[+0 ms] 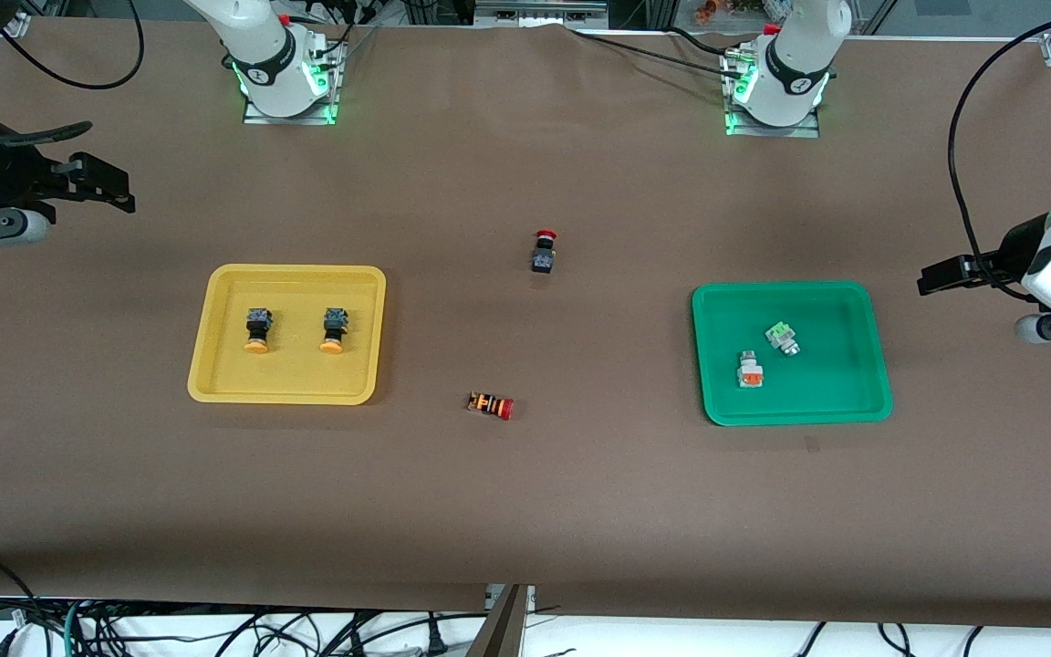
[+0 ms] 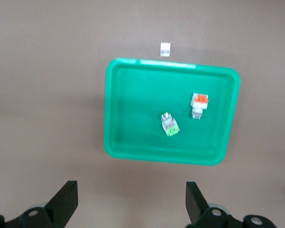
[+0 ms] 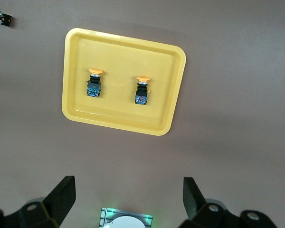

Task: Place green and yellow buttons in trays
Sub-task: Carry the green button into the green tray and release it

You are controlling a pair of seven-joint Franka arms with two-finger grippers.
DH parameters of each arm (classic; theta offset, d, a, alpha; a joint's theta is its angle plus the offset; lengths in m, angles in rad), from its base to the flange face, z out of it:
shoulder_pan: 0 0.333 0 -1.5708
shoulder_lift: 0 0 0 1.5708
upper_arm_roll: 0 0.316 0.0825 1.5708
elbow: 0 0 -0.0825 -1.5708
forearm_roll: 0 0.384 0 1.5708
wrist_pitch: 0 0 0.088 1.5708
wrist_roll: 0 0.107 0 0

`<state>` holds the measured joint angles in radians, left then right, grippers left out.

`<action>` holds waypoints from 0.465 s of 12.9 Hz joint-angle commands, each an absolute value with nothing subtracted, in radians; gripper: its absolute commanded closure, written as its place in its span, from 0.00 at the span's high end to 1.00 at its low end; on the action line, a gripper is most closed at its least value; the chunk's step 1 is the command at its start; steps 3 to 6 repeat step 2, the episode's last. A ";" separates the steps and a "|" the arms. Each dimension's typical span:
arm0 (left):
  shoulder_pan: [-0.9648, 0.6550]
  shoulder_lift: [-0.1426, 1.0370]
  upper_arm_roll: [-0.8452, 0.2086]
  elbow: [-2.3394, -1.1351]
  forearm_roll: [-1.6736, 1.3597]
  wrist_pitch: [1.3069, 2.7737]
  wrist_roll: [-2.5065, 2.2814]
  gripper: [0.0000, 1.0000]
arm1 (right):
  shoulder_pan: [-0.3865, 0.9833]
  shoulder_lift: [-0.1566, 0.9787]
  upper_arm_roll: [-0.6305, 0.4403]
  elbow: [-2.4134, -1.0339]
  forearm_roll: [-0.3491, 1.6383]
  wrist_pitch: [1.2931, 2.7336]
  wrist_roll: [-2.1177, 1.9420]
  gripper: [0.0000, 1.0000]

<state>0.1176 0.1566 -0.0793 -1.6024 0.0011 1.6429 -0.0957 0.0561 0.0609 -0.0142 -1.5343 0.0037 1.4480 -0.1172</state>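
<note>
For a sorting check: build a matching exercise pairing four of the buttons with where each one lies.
Things:
1. green-faced button
2. yellow-capped button
3. striped button
4. black red-capped button

Places:
A. in the yellow tray
B. on the bare table, nearer the front camera than both trays' middles
C. in the green tray
D. on the bare table, farther from the front camera than both trays

Pairs: 1-C, 2-A, 3-B, 4-D

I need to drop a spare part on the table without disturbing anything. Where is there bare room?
Bare cloth runs along the camera-side table edge, below both trays. Another patch lies between the yellow tray and the striped red-capped button. Tightest is the middle, around that button and the black red-capped button. The green tray holds two buttons.
</note>
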 commanded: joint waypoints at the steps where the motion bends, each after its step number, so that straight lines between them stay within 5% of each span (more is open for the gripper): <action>1: 0.002 0.042 0.017 -1.660 -0.063 1.655 -0.078 1.00 | 0.046 0.069 -0.003 -1.509 -0.008 1.427 -0.110 1.00; 6: -0.002 0.037 0.018 -1.634 -0.060 1.623 -0.078 1.00 | 0.046 0.069 -0.003 -1.509 -0.009 1.427 -0.110 1.00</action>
